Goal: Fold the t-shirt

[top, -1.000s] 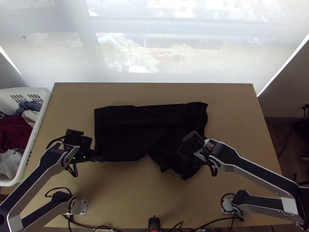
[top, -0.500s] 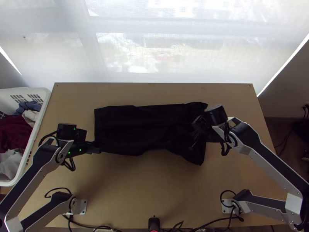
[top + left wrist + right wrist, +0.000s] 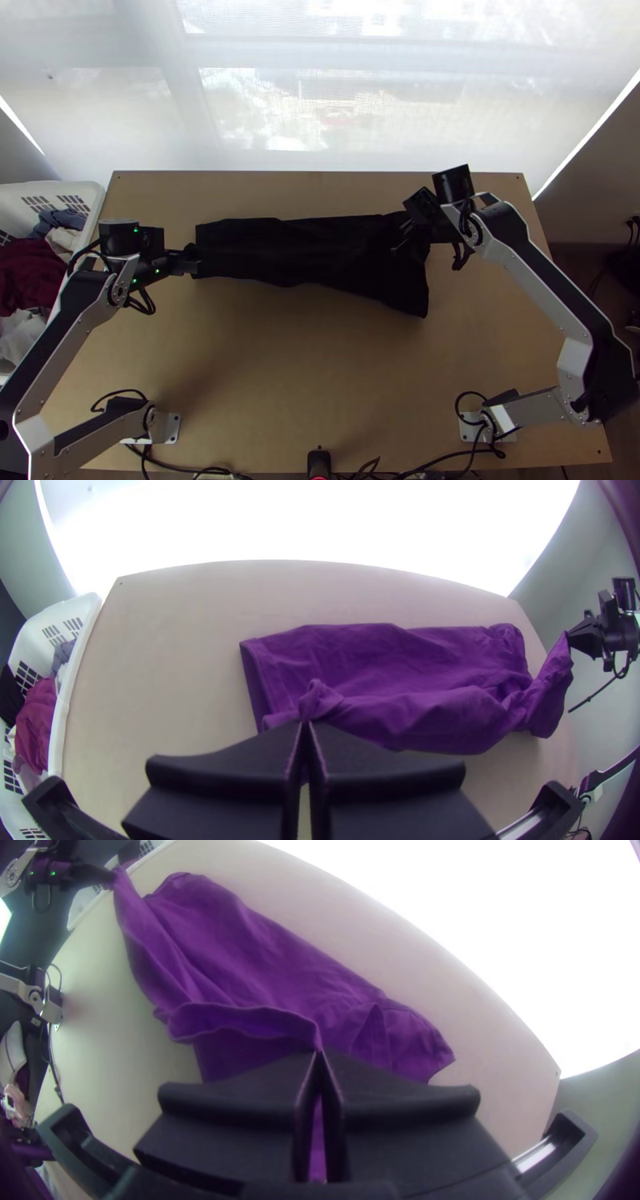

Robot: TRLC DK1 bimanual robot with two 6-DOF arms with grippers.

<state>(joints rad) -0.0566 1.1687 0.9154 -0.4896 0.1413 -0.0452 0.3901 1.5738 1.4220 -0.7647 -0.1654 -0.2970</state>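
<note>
The t-shirt (image 3: pixel 320 248) looks black in the top view and purple in the wrist views, lying as a long strip with its near layer lifted at both ends. At its left end my left gripper (image 3: pixel 192 262) holds a pinched edge; in the left wrist view the left gripper (image 3: pixel 305 725) is shut on a bunched bit of the shirt (image 3: pixel 387 673). Toward the right end stands my right gripper (image 3: pixel 400 238). In the right wrist view the right gripper (image 3: pixel 320 1055) is shut on an edge of the shirt (image 3: pixel 267 960), which hangs in a fold.
A white laundry basket (image 3: pixel 80 240) with several garments stands at the table's left side. Bare wood of the table (image 3: pixel 320 376) stretches in front of the shirt. A small black device (image 3: pixel 319 462) sits at the near edge.
Both grippers have moved up the picture, away from the near edge, carrying the shirt's near layer. The shirt now covers a narrower strip, and its loose right part has risen from the near side.
</note>
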